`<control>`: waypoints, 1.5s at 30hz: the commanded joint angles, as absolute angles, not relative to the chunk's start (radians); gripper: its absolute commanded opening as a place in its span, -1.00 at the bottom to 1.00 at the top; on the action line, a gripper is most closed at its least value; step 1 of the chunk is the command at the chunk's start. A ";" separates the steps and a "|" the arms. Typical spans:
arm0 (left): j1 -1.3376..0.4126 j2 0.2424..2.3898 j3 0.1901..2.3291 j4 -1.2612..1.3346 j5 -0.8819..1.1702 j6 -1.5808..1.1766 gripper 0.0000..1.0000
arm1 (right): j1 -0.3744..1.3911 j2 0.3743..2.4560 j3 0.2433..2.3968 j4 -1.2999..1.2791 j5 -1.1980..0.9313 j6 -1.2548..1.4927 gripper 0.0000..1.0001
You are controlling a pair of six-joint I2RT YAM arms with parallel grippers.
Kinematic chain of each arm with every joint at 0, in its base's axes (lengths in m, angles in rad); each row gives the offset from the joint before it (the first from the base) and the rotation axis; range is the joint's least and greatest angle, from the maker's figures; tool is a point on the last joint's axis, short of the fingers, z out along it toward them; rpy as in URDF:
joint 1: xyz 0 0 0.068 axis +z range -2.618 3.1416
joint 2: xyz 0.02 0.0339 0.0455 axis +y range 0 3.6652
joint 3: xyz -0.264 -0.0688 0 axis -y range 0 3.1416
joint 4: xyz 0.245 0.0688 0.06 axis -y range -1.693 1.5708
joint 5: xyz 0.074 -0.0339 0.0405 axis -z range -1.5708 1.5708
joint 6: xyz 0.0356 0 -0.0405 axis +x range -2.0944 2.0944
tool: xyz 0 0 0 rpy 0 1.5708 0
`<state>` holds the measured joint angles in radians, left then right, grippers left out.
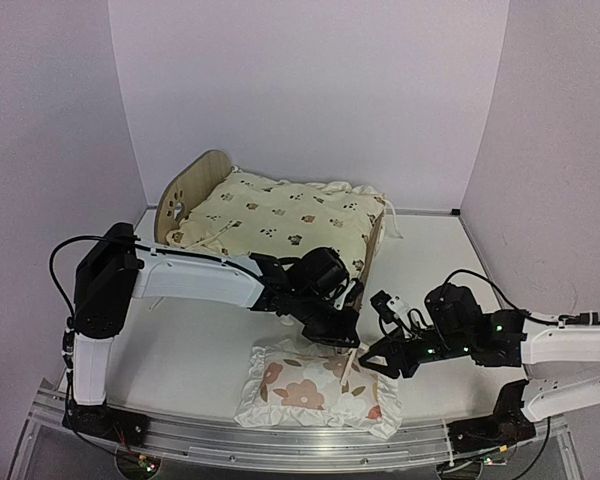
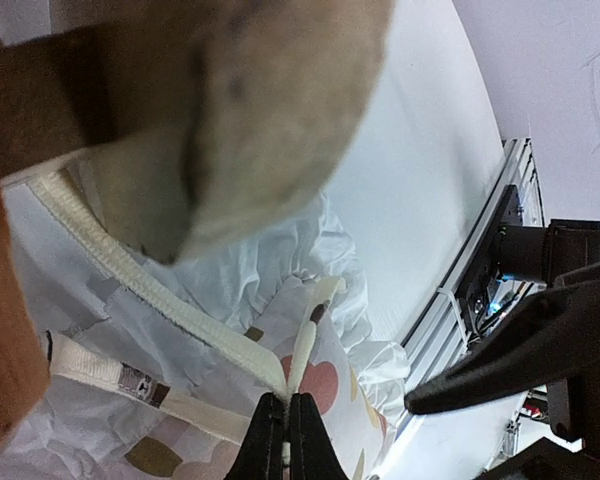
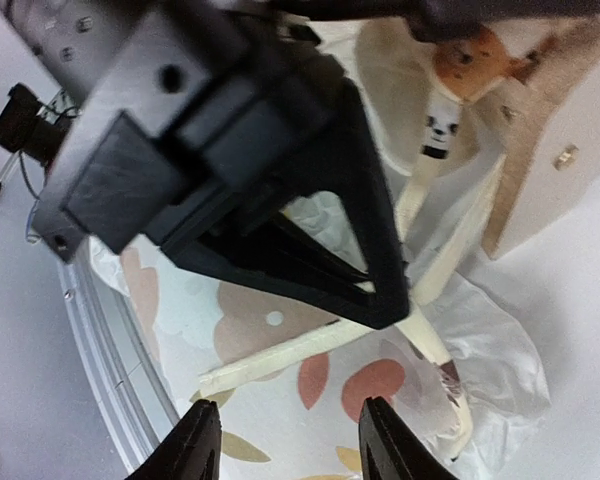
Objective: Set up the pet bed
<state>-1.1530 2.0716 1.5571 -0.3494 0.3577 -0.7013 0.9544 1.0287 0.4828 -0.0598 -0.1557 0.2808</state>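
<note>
The pet bed (image 1: 185,195) stands at the back of the table with the cream animal-print cushion (image 1: 280,215) lying in it. Its wooden footboard (image 3: 550,150) shows in the right wrist view. My left gripper (image 1: 342,335) hangs just in front of the footboard. Seen from the left wrist, that gripper (image 2: 285,400) is shut on a cream tie string (image 2: 180,310) of the cushion. Below lies the white ruffled flower pillow (image 1: 310,385). My right gripper (image 3: 290,420) is open just above the pillow (image 3: 380,378), holding nothing, close beside the left fingers (image 3: 280,200). The same string (image 3: 280,355) lies loose across the pillow.
An aluminium rail (image 1: 280,435) runs along the table's near edge, right beside the pillow. White walls close in the back and both sides. A black cable (image 1: 65,255) loops off the left arm.
</note>
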 commanded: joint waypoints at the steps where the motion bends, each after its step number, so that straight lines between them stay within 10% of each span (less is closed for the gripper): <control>1: -1.158 2.071 1.635 -0.414 0.318 -0.666 -0.98 | 0.959 1.010 0.515 -0.116 0.083 0.348 0.00; 18: -1.157 2.049 1.801 -0.675 0.166 -0.569 -0.99 | 0.957 1.295 0.692 -0.106 0.113 0.452 -0.63; 45: -1.165 2.136 2.131 -1.283 -0.278 -0.522 -1.00 | 0.956 1.217 0.748 -0.106 0.121 0.356 -0.54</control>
<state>-1.1559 2.0915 2.0565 -1.1553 -0.1653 -0.5449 0.9543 1.2228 0.6948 -0.1151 0.1066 0.3807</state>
